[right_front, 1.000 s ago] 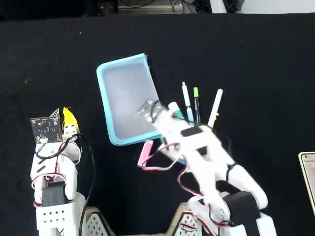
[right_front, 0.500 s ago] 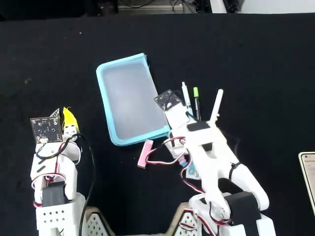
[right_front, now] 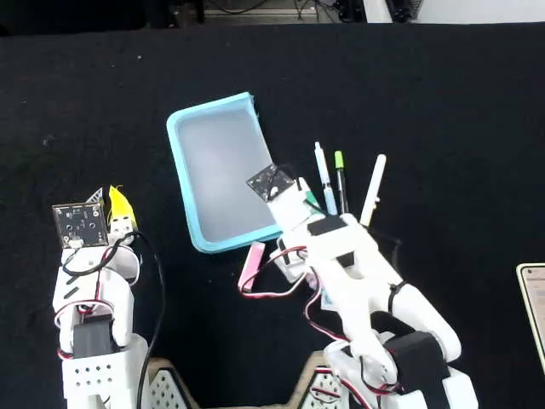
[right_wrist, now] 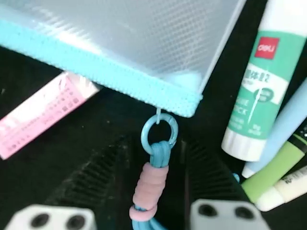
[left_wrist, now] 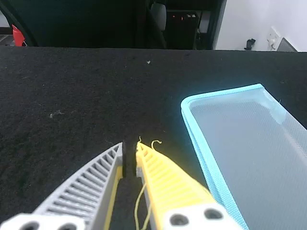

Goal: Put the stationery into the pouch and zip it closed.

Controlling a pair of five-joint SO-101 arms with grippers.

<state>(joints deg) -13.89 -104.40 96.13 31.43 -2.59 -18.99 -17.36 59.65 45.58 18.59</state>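
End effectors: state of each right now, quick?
Left end effector: closed, empty.
Right end effector: open, straddling the blue ring-and-cord zipper pull of the light-blue mesh pouch, not gripping.

The pouch is translucent mesh-textured plastic with woven edging, the table matt.

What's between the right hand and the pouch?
The zipper pull: a blue ring, cord and pink bead, running from the pouch corner into the gap of the open right hand. The right wrist view shows it.
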